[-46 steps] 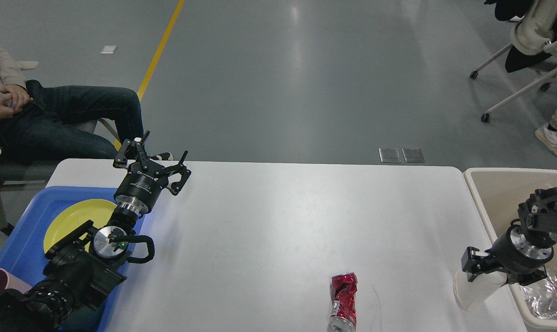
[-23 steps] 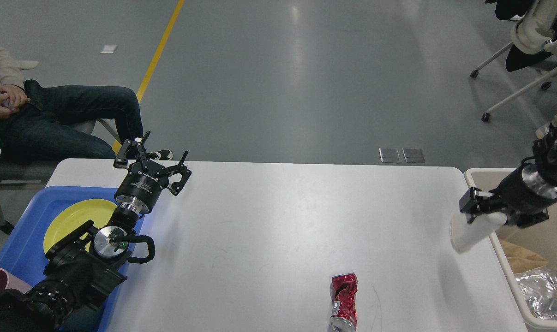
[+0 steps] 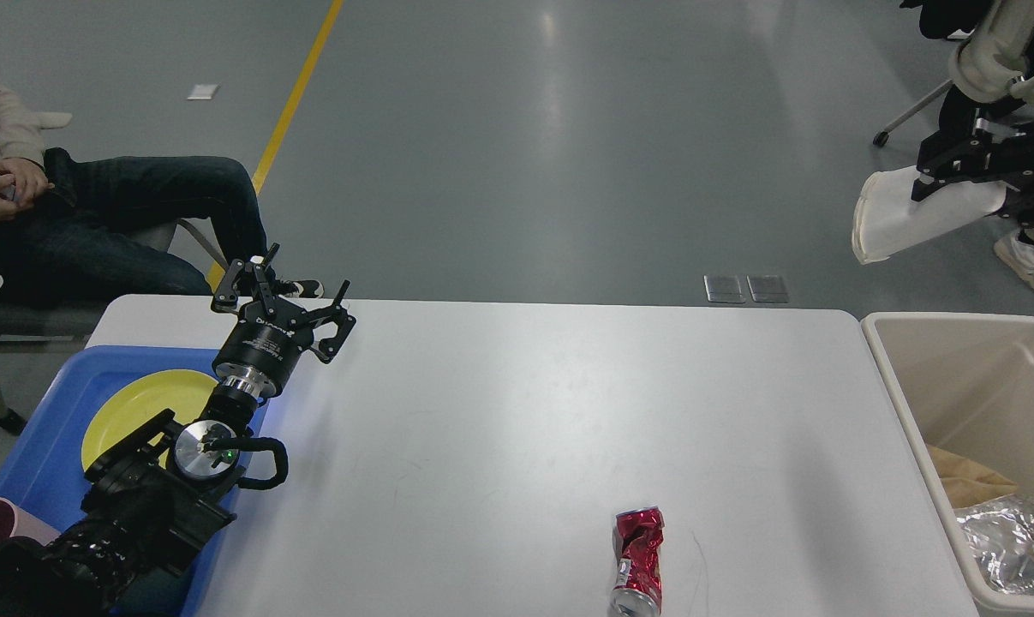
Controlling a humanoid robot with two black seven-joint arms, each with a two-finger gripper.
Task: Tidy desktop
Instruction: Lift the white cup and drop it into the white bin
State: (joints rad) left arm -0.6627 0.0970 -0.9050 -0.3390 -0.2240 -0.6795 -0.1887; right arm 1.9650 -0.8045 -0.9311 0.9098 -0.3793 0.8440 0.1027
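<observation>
- Counter (image 3: 517,411), white and glossy, fills the middle of a grey-floored room, its long axis running left to right; a crushed red can (image 3: 637,559) lies near its front edge.
- Beige bin (image 3: 928,377) at its right end holds foil and brown paper.
- Blue tray (image 3: 45,428) at its left carries a yellow plate (image 3: 140,403).
- Left gripper (image 3: 298,300) hangs spread open; right gripper (image 3: 953,171) clamps a white paper cup (image 3: 902,218).

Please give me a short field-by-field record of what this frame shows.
desktop: white, holds only a crushed red can near the front edge
left pincer: open, empty, beside the blue tray
blue tray: yellow plate inside
right pincer: shut on white paper cup, raised high
beige bin: foil and brown paper inside
</observation>
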